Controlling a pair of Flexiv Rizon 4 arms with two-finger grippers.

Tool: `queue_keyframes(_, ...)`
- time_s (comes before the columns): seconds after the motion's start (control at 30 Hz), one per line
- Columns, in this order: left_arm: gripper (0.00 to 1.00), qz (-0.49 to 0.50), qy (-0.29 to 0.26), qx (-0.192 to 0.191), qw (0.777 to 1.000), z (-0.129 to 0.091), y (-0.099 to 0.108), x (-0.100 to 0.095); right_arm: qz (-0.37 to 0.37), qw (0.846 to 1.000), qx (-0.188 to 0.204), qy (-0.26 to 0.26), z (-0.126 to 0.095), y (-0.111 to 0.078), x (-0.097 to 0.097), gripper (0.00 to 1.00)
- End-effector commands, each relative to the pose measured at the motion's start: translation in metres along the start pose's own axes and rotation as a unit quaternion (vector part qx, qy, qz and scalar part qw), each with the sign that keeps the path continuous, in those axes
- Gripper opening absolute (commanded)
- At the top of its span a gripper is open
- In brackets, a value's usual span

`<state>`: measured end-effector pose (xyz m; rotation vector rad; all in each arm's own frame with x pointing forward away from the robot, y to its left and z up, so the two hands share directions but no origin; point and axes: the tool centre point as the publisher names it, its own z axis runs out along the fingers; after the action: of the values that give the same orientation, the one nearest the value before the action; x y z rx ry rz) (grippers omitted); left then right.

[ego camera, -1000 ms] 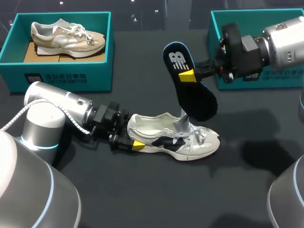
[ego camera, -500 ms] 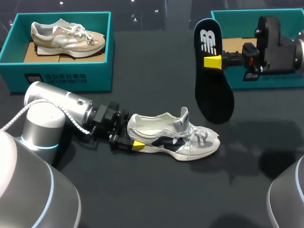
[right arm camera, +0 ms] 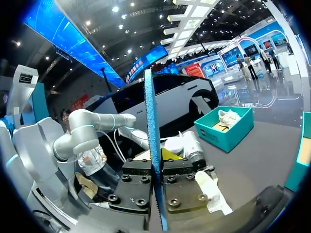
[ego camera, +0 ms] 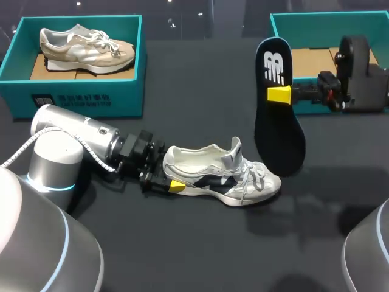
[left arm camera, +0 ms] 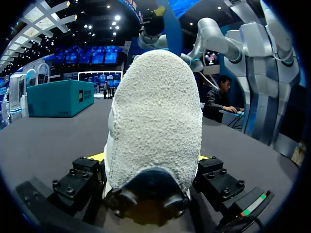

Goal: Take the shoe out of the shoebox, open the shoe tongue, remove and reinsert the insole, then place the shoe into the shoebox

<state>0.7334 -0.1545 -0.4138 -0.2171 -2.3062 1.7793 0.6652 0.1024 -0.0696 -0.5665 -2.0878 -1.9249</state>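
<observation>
A white and navy shoe (ego camera: 219, 176) lies on its sole in the middle of the dark table, toe to the right, tongue raised. My left gripper (ego camera: 169, 182) is shut on its heel; in the left wrist view the white heel (left arm camera: 155, 121) fills the space between the fingers. My right gripper (ego camera: 281, 94) is shut on the dark insole (ego camera: 276, 121), which hangs almost upright above the table, just right of the shoe's toe. The right wrist view shows the insole (right arm camera: 150, 131) edge-on between the fingers of the right gripper (right arm camera: 156, 165).
A teal shoebox (ego camera: 79, 97) at the back left holds a beige shoe (ego camera: 85, 45). A second teal shoebox (ego camera: 304, 21) stands at the back right, partly behind my right arm. Bare dark table lies in front of the shoe.
My right arm has drawn the insole up out of the shoe and carried it right, turning it upright. The left arm and the shoe have stayed still.
</observation>
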Motion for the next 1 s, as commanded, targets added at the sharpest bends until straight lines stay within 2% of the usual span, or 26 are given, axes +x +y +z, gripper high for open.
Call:
queue_keyframes(0.03,0.0,0.0,0.0,0.0,1.0,0.0,0.003,-0.002,0.005,0.999,0.018,-0.028,-0.013,-0.006,0.02,0.0)
queue_keyframes(0.47,0.0,0.0,0.0,0.0,1.0,0.0,0.003,-0.002,0.005,0.999,0.018,-0.028,-0.013,-0.006,0.02,0.0)
queue_keyframes(0.53,0.0,0.0,0.0,0.0,1.0,0.0,0.003,-0.002,-0.002,1.0,-0.014,-0.004,-0.013,-0.008,0.018,0.0)
queue_keyframes(0.6,0.0,0.0,0.0,0.0,1.0,0.0,0.003,-0.002,-0.003,1.0,-0.017,-0.004,-0.015,-0.01,0.017,0.0)
queue_keyframes(0.67,0.0,0.0,0.0,0.0,1.0,0.0,0.003,-0.002,-0.013,0.999,-0.029,0.019,-0.016,-0.013,0.017,0.0)
queue_keyframes(0.73,0.0,0.0,0.0,0.0,1.0,0.0,0.003,-0.002,-0.014,0.999,-0.034,0.036,-0.018,-0.016,0.018,0.0)
queue_keyframes(1.0,0.0,0.0,0.0,0.0,1.0,0.0,0.003,-0.002,-0.005,0.998,-0.031,0.05,-0.011,-0.027,0.022,0.0)
